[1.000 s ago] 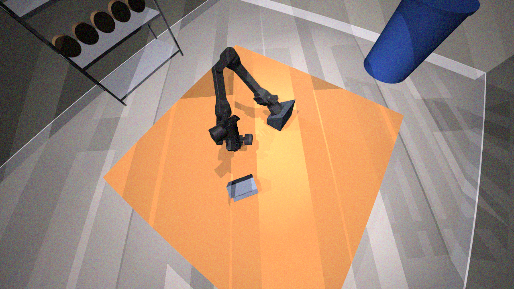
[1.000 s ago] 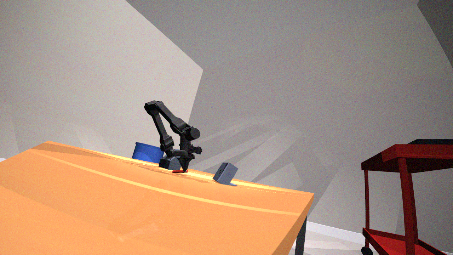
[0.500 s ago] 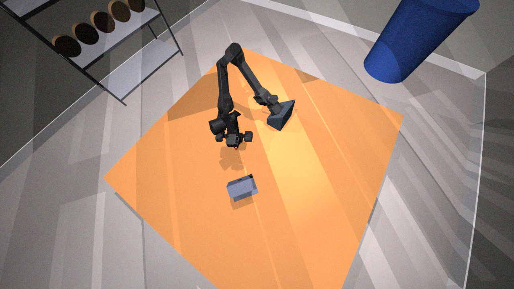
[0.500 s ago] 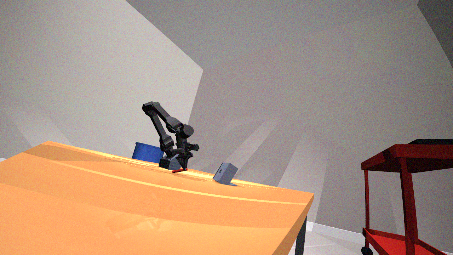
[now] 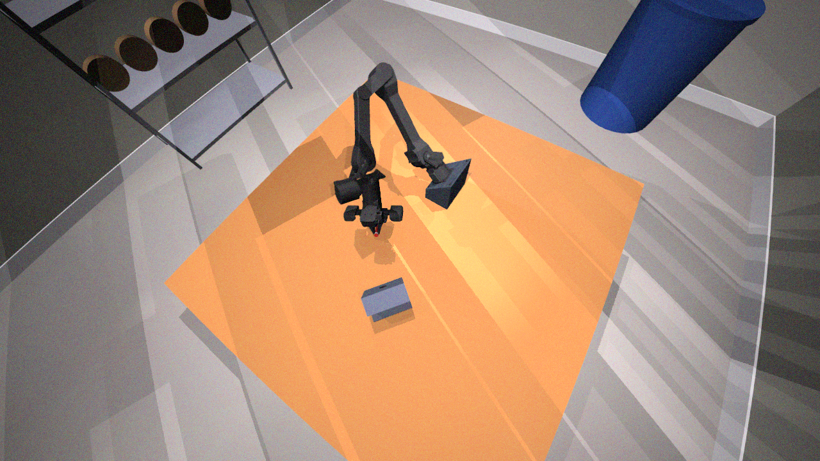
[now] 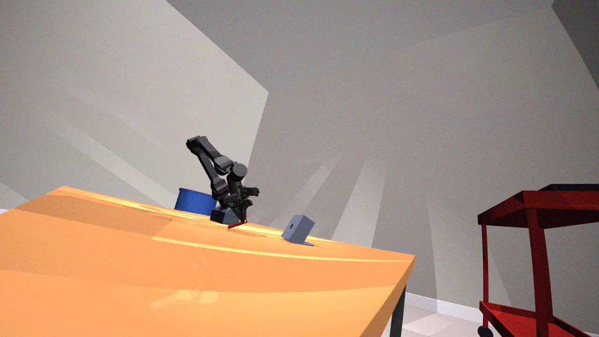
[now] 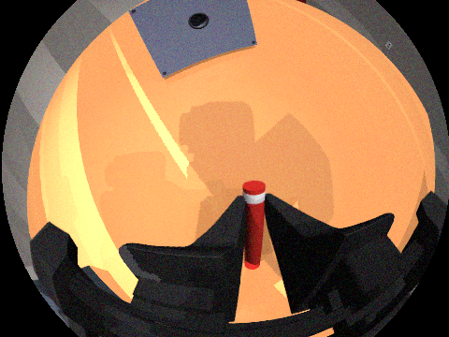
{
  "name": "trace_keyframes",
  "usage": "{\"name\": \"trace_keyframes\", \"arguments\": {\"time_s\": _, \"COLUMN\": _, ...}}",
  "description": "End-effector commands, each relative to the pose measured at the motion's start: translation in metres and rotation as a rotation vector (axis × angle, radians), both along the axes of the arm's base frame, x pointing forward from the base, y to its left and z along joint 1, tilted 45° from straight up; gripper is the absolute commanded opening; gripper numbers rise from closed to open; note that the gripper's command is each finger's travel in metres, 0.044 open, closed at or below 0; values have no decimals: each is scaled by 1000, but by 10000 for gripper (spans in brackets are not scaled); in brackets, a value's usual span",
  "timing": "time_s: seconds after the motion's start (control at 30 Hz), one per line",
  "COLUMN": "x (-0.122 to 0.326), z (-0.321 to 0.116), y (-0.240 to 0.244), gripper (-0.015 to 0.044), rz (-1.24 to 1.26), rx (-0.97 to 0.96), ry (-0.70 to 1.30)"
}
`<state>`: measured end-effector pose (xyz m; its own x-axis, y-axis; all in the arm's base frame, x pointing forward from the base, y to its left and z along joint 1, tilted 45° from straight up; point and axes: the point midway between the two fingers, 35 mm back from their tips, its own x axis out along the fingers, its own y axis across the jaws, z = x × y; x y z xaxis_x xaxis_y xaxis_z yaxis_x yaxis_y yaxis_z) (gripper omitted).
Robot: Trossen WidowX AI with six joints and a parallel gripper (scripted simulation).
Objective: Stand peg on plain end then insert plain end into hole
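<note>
My gripper (image 5: pixel 376 228) (image 6: pixel 244 220) (image 7: pixel 253 200) is shut on the red peg (image 5: pixel 376 234) (image 6: pixel 235 225) (image 7: pixel 253 234) near its white-banded end. In the exterior view the peg slants, with its banded end at the fingertips and its plain end lower, towards the robot's side. I cannot tell whether the plain end touches the table. The grey-blue sloped panel (image 5: pixel 387 301) (image 6: pixel 302 228) (image 7: pixel 164 37) stands apart from the peg. Its hole (image 5: pixel 382 287) (image 6: pixel 291 226) (image 7: pixel 198 21) is dark and empty, in the face towards the robot.
The orange table (image 5: pixel 487 355) (image 6: pixel 104 260) (image 7: pixel 374 117) bears the arm's dark base (image 5: pixel 450 186) (image 6: pixel 222 215). A blue bin (image 5: pixel 665 63) (image 6: pixel 194 201) stands beyond it. A shelf rack (image 5: pixel 223 109) and a red cart (image 6: pixel 538 268) stand off the table.
</note>
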<state>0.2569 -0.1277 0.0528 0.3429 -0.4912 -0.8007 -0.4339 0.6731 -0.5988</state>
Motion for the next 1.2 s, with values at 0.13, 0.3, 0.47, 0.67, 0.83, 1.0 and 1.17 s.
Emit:
{"name": "trace_keyframes", "arguments": {"time_s": 0.13, "x": -5, "z": 2, "y": 1, "gripper": 51, "rz": 42, "rx": 29, "ry": -41}}
{"name": "trace_keyframes", "arguments": {"time_s": 0.3, "x": -7, "z": 5, "y": 2, "gripper": 51, "rz": 68, "rx": 48, "ry": -70}}
{"name": "trace_keyframes", "arguments": {"time_s": 0.47, "x": -10, "z": 7, "y": 2, "gripper": 51, "rz": 94, "rx": 67, "ry": -99}}
{"name": "trace_keyframes", "arguments": {"time_s": 0.67, "x": -13, "z": 10, "y": 2, "gripper": 51, "rz": 126, "rx": 89, "ry": -134}}
{"name": "trace_keyframes", "arguments": {"time_s": 0.83, "x": -16, "z": 12, "y": 2, "gripper": 51, "rz": 152, "rx": 108, "ry": -163}}
{"name": "trace_keyframes", "arguments": {"time_s": 1.0, "x": -18, "z": 14, "y": 2, "gripper": 51, "rz": 178, "rx": 126, "ry": -191}}
{"name": "trace_keyframes", "arguments": {"time_s": 1.17, "x": -21, "z": 15, "y": 2, "gripper": 51, "rz": 204, "rx": 145, "ry": -220}}
